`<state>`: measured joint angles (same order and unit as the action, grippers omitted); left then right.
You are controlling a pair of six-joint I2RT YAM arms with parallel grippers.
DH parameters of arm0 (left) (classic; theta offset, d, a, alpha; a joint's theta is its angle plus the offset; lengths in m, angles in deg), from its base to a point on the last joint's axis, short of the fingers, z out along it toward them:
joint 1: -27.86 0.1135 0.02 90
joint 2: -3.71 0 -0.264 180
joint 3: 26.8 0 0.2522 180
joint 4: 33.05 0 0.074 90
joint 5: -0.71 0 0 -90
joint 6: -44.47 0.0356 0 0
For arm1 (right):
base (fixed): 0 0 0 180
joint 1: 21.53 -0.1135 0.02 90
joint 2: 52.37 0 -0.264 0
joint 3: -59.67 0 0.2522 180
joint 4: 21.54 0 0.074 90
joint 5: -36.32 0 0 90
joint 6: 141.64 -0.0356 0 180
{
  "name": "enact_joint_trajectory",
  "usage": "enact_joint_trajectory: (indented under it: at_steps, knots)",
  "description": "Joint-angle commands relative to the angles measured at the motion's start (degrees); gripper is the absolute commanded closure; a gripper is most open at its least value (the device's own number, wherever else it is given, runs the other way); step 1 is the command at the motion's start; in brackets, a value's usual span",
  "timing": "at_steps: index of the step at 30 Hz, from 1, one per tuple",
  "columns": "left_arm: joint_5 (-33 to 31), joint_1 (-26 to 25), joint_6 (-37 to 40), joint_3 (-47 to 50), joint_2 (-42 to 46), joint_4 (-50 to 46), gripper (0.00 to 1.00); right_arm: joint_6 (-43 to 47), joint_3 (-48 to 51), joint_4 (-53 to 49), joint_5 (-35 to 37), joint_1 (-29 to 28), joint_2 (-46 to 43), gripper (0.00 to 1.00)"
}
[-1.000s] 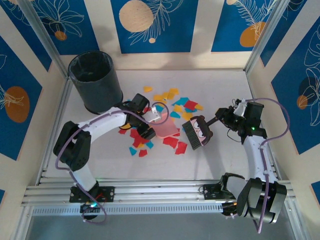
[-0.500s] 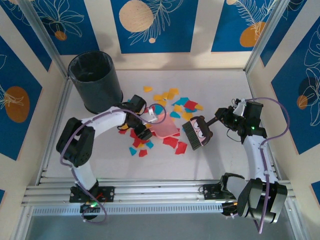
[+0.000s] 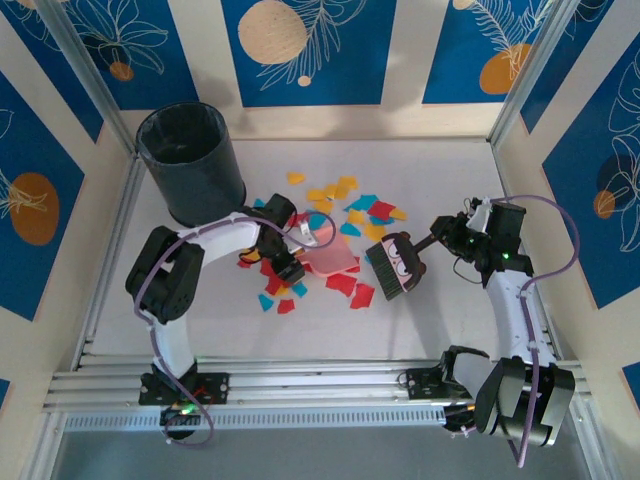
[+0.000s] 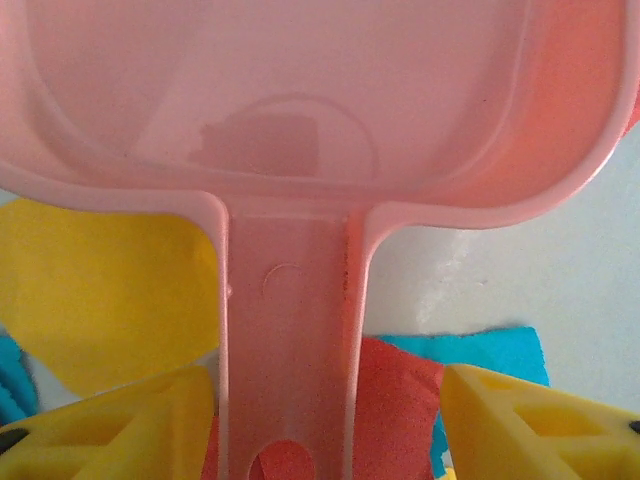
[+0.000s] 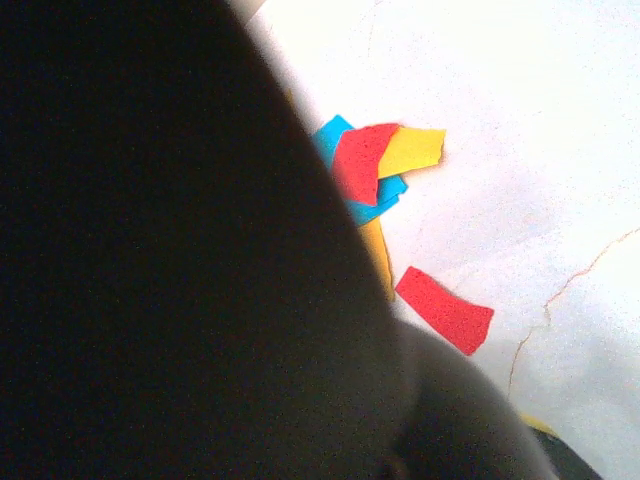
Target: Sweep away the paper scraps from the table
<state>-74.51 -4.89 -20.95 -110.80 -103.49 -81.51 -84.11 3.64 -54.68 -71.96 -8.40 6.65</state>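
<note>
A pink dustpan (image 4: 300, 100) spans the far side, a darker patch showing on its glossy floor. Its handle (image 4: 290, 340) runs toward the near side between the 2 yellow fingers (image 4: 110, 430) of the left gripper (image 4: 325, 435). The finger at left sits just beside the handle and the one at right stands apart from it, so the jaws are spread. Under the handle lie paper scraps: a yellow scrap (image 4: 100, 290) at left, a red scrap (image 4: 395, 410), and a teal scrap (image 4: 480, 350) on the pale desk (image 4: 560, 270) at right.
</note>
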Motion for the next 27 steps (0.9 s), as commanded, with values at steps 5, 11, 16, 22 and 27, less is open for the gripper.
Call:
enact_joint_trajectory:
  at_steps: [5,11,16,22,27]
  knots:
    - [-0.7,-1.4,0.9,-1.8,-2.7,0.0,0.48,0.4,-1.1,-0.2,-0.5,-0.2,-0.5,1.00]
    - [-1.3,-1.9,1.0,-1.6,-2.3,0.1,0.67,0.5,-1.0,-0.3,-0.6,-0.1,-0.5,1.00]
    - [-2.1,-2.1,-0.1,-2.1,-1.5,-1.0,0.81,1.0,-1.2,-0.7,-0.8,-0.1,-0.6,1.00]
    - [-3.8,-2.2,-2.0,-3.1,0.9,-2.9,0.90,2.1,-1.2,-0.8,-1.8,-0.2,-0.8,1.00]
    - [-5.3,-2.2,-3.4,-3.2,5.2,-5.3,1.00,3.2,-0.7,0.2,-3.6,-0.7,-0.8,1.00]
